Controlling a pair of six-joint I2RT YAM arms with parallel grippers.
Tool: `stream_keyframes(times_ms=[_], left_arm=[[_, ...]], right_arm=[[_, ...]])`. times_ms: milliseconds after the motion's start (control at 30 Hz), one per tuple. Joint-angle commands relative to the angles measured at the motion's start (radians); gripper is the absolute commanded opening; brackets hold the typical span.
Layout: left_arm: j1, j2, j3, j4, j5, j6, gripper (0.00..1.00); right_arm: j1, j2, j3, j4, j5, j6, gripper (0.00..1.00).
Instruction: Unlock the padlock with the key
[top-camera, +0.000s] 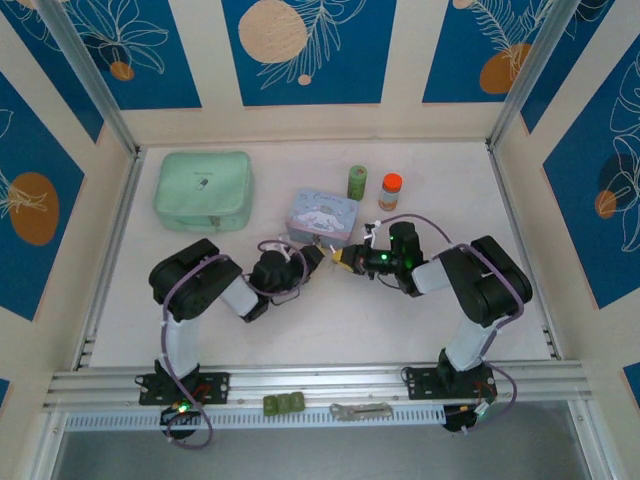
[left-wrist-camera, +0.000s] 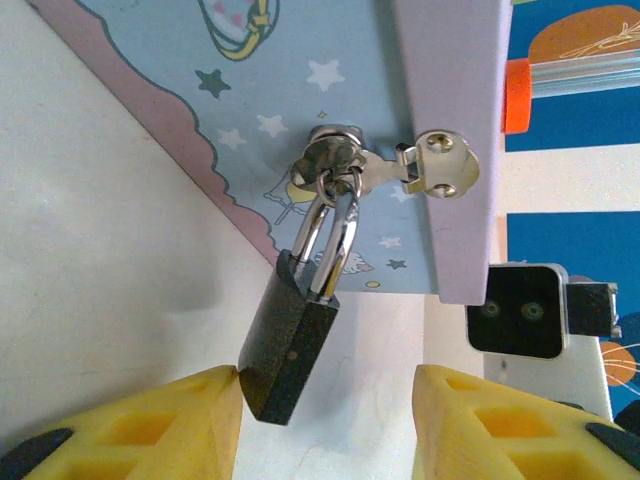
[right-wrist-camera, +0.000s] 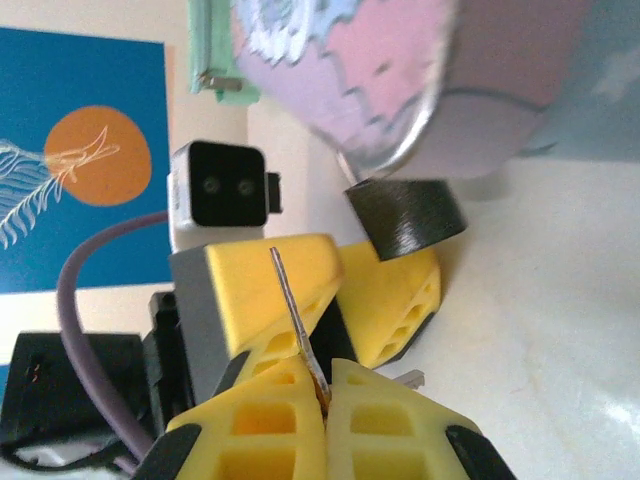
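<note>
Padlock (left-wrist-camera: 290, 345) hangs tilted by its silver shackle (left-wrist-camera: 335, 235) from the hasp (left-wrist-camera: 385, 165) on the tin (left-wrist-camera: 330, 60), seen from the left wrist; its lower corner lies against one finger of the left tool (left-wrist-camera: 325, 425), whose jaws stand well apart, the other finger clear of it, so nothing is clamped. From the right wrist, the right tool (right-wrist-camera: 325, 395) is pinched tight on the key (right-wrist-camera: 292, 305), blade edge-on and pointing up toward the padlock's dark underside just below the tin; the left tool's yellow fingers sit behind. I judge the step to be steadying the lock for insertion; the left jaws should close square on the body so it cannot swing, and the key should go in straight, not skewed. From above, the left arm (top-camera: 200, 285) and right arm (top-camera: 480, 285) reach forward with elbows bent and wrists turned inward; the tools meet nose to nose at the tin's near side on the tabletop (top-camera: 330, 325).
</note>
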Motion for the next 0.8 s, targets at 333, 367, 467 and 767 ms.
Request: stream_keyframes(times_ms=[333, 367, 467, 767], left_arm=[[0.039, -0.144, -0.140, 0.178, 0.148, 0.073, 0.52], [0.044, -0.146, -0.136, 0.179, 0.161, 0.076, 0.52], [0.060, -0.158, -0.126, 0.168, 0.179, 0.107, 0.52], [0.087, -0.215, 0.030, 0.022, 0.361, 0.229, 0.52]], right_arm=[[-0.041, -0.232, 0.047, -0.492, -0.152, -0.351, 0.00], [-0.041, -0.237, 0.049, -0.508, -0.146, -0.359, 0.00], [-0.040, -0.244, 0.050, -0.527, -0.124, -0.358, 0.00], [-0.015, -0.264, 0.068, -0.536, -0.162, -0.388, 0.00]])
